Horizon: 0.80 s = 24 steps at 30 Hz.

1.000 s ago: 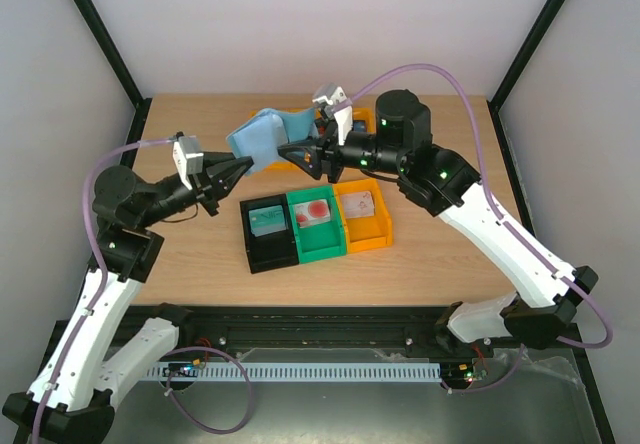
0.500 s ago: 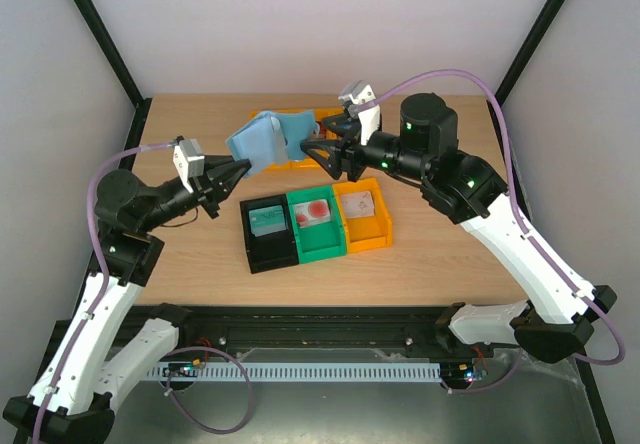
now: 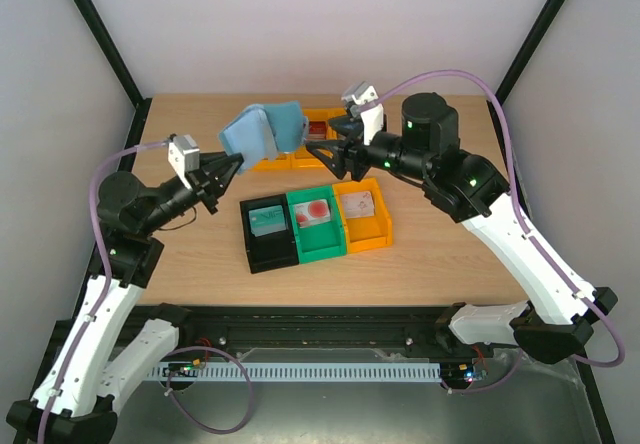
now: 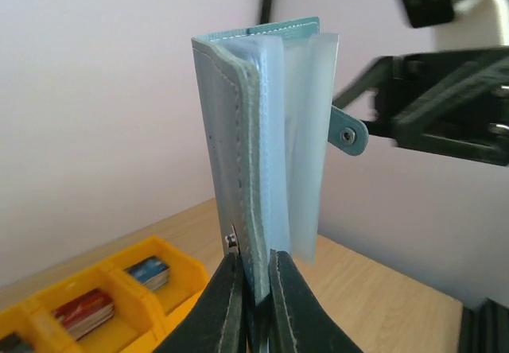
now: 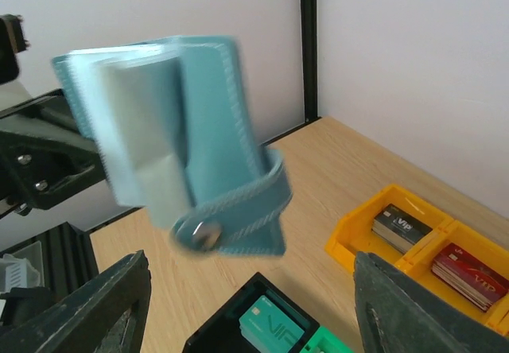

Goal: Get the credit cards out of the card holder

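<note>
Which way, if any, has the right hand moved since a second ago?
Yes: the right hand drew back rightward along the yellow tray, away from the wallet.

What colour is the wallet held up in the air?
Pale blue; the wallet shows best in the right wrist view.

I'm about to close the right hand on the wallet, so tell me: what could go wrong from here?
1. The left hand pinches the card holder only at its bottom edge; a sideways pull could twist it or drag it free.
2. The open right hand faces the loose strap and clear sleeves; it may snag those rather than a card.
3. Held in mid-air, any card pulled loose could drop onto the table.
</note>
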Motion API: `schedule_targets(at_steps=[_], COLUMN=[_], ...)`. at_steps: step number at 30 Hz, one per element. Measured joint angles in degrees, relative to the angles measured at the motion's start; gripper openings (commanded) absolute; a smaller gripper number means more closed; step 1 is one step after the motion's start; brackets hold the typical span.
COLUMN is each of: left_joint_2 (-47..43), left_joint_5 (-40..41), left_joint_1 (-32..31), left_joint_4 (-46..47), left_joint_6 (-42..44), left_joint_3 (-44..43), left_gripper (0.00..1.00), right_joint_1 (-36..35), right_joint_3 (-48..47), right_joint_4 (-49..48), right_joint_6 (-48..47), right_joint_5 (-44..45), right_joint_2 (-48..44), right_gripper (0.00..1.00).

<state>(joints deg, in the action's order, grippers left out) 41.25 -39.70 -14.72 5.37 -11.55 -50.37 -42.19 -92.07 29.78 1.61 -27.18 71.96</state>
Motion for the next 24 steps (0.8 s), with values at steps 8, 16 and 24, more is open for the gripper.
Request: schedule_targets(at_steps=[8, 16, 24], left_joint_2=[1.29, 2.69, 6.56], left_joint_5=[13.33, 20.76, 20.61], left_joint_1=[9.53, 21.64, 29.68], left_joint_4=[-4.09, -13.20, -13.00], left_joint_6=[-12.61, -21.53, -32.00], left_joint_3=[4.46, 12.17, 23.87], left_gripper=[0.02, 0.02, 0.02], right_joint_1=[1.16, 3.37, 8.72], right_joint_3=[4.13, 9.60, 18.03], right_joint_4=[-0.48, -1.90, -4.81], right_joint_6=[0.15, 2.54, 8.98], right_joint_5=[0.87, 4.50, 16.55], right_joint_2=[-2.29, -2.82, -5.07], right_gripper=[0.71, 0.75, 0.78])
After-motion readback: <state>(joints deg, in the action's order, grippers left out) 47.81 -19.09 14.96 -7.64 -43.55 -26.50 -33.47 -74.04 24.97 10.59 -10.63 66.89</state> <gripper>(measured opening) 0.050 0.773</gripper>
